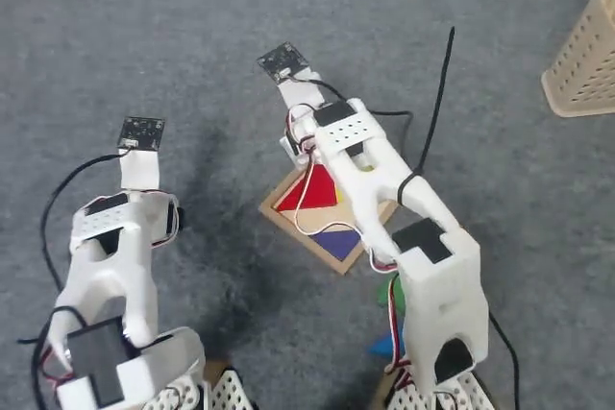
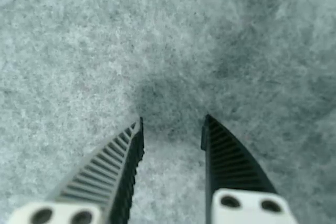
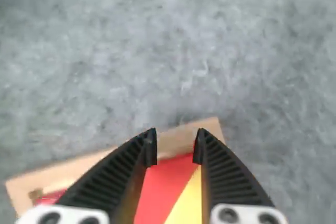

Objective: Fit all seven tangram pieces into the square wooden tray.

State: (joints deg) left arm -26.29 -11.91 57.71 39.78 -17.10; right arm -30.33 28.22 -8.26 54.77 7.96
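Observation:
The square wooden tray (image 1: 296,234) lies at the table's middle, partly under my right arm (image 1: 370,165). In it I see a red piece (image 1: 309,191), a yellow piece (image 1: 330,228) and a blue-purple piece (image 1: 338,243). My right gripper (image 3: 175,135) hangs open over the tray's far rim (image 3: 178,136), with nothing between its fingers; below it show the red piece (image 3: 165,190) and the yellow piece (image 3: 188,205). A green piece (image 1: 396,300) and a blue piece (image 1: 383,345) lie near the right arm's base. My left gripper (image 2: 173,127) is open over bare grey carpet, well left of the tray.
A beige lattice basket (image 1: 584,50) stands at the far right edge. A black cable (image 1: 434,112) runs back from the right arm. Grey carpet covers the table, with room to the left of the tray and behind it.

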